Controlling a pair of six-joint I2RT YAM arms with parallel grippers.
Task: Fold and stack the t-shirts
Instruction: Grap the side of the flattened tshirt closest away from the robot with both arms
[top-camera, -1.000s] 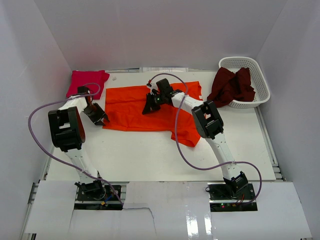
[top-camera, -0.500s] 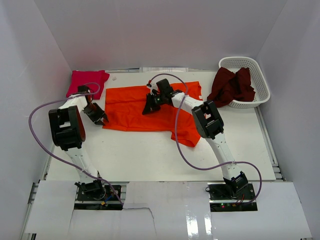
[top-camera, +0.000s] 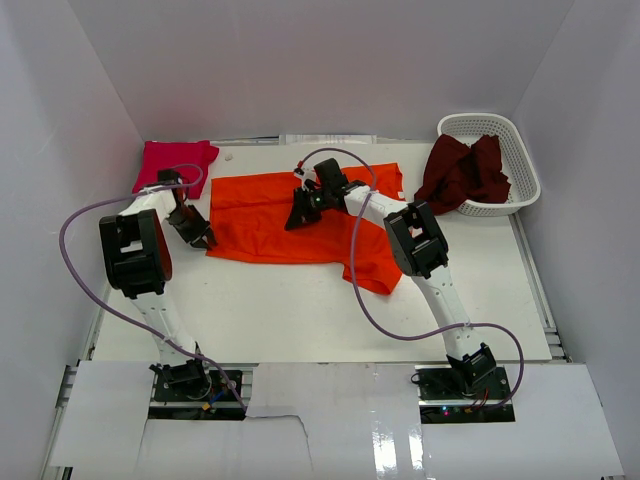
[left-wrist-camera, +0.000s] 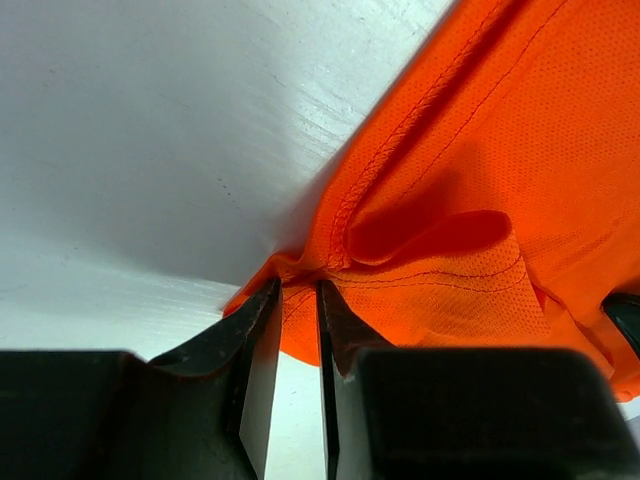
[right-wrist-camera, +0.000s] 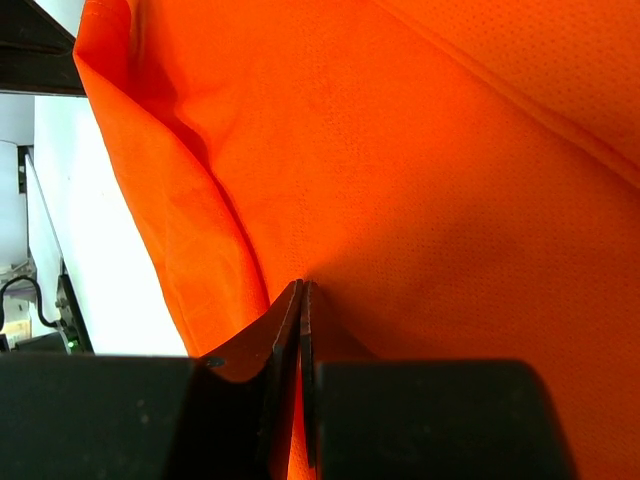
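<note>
**A:** Where is the orange t-shirt (top-camera: 270, 215) found?

**B:** It is spread across the far middle of the table (top-camera: 300, 310), with one part trailing toward the near side under the right arm.

**A:** How is it held?

**B:** Its left hem is not yet caught by the left gripper (left-wrist-camera: 297, 290). The jaws are drawn in to a narrow gap, and the stitched edge is bunched between their tips. Near the shirt's middle, the right gripper (right-wrist-camera: 301, 290) is pressed fully closed. A ridge of cloth is drawn up to its tips, so a thin pinch is judged to be held there.

**A:** Which step is in hand?

**B:** The first fold of this shirt is judged to be getting set up, with the left hold not yet taken and nothing yet turned over.

**A:** What is called for next?

**B:** Once the left jaws are closed on the hem, both pinches should be lifted together and carried across, so that one half is laid over the other without the hem slipping out.

**A:** And the other shirts?

**B:** The magenta t-shirt (top-camera: 175, 162) is seen at the far left corner. The maroon t-shirt (top-camera: 465, 172) is crumpled over the rim of the white basket (top-camera: 520, 150) at far right and is not yet folded.
</note>
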